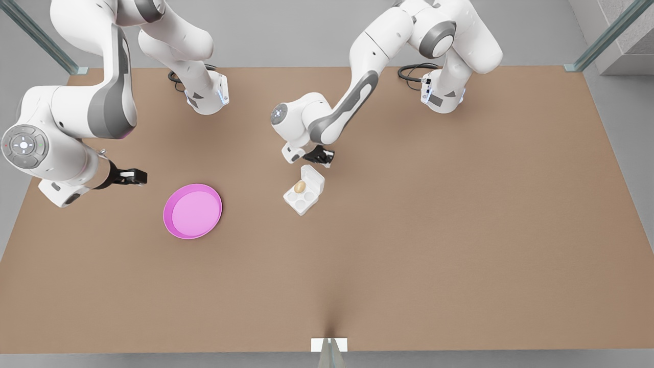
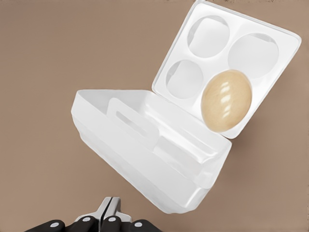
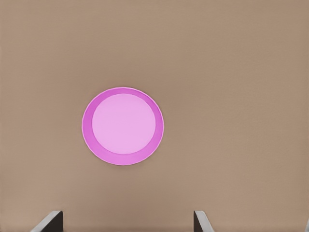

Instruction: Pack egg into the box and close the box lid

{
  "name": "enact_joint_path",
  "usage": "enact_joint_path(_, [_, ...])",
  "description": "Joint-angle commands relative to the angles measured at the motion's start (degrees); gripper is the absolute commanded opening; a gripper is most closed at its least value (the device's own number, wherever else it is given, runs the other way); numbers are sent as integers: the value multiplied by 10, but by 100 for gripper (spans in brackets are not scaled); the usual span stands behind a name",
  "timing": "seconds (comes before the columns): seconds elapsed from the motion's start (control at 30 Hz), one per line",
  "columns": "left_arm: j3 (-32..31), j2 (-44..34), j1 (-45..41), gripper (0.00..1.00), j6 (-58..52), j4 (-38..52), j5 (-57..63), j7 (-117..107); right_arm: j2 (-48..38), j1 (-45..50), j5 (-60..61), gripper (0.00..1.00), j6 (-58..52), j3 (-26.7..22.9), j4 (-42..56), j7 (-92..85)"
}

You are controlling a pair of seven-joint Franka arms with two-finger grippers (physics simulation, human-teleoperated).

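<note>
Your left gripper [image 2: 107,212], jaws pressed together, sits just behind the box lid [image 2: 145,145]; the egg [image 2: 226,100] fills one box [image 1: 301,197] cup. Right gripper [image 1: 134,177], jaws spread, waits above the plate [image 3: 122,126].

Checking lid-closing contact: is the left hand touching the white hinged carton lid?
Apart. In the left wrist view the left hand, fingers shut, sits short of the white hinged carton lid, with brown table visible between them.
</note>
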Motion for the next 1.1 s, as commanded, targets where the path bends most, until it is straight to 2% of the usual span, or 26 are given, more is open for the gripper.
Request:
enact_joint_path(0.0, [0, 1, 3, 21, 12, 5, 0, 107, -1, 1, 0, 100, -1, 0, 0, -3])
enact_joint_path(0.43, [0, 10, 27, 21, 46, 27, -3, 89, -1, 1, 0, 100, -1, 2, 0, -2])
enact_joint_path(1.07, [-2, 75, 62, 21, 44, 139, -13, 92, -1, 7, 0, 100, -1, 2, -2, -2])
